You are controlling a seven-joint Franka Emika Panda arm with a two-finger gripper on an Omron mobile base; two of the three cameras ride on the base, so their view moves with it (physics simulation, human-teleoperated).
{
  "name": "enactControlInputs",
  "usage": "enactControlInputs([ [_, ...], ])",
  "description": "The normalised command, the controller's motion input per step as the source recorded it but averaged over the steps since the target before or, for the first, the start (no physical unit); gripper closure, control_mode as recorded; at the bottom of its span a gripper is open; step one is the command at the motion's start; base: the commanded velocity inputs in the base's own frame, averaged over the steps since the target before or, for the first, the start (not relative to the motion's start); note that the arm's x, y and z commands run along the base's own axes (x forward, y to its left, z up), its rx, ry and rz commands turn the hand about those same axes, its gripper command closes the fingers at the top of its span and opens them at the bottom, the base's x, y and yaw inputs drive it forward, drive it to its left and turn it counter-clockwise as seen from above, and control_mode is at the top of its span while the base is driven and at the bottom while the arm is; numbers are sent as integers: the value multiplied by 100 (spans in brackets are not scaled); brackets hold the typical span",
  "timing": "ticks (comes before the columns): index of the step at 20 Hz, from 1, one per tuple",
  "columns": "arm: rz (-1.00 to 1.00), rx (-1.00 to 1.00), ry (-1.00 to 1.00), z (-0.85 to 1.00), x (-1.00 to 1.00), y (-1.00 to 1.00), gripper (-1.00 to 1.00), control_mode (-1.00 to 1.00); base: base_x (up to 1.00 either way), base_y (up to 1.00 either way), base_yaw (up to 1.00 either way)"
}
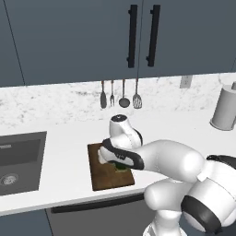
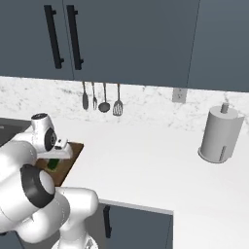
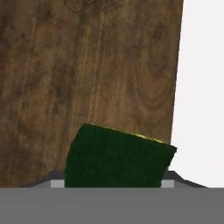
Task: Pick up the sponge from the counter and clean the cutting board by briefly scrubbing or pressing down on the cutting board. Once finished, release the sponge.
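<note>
The claw [image 1: 120,165] hangs low over the cutting board [image 1: 103,177], apparently holding the sponge [image 3: 118,157], green face toward the camera; the fingertips show on either side of it, but the grip is a judgement. To scrub well, press straight down with short strokes, staying inside the board's right edge beside the counter [image 3: 203,87]. Whether sponge touches wood is unclear. The arm covers the board's right side.

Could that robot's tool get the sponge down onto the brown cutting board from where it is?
Probably yes. The tool is low over the cutting board with the sponge at its tip, and the wood beneath looks bare. Whether they already touch is unclear.
</note>
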Motion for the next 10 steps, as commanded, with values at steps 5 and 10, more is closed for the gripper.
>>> enactControlInputs([
  [5,-39,1,0,0,-13,50,100,-100,0,0,0],
  [10,-27,0,1,0,2,51,100,-100,0,0,0],
])
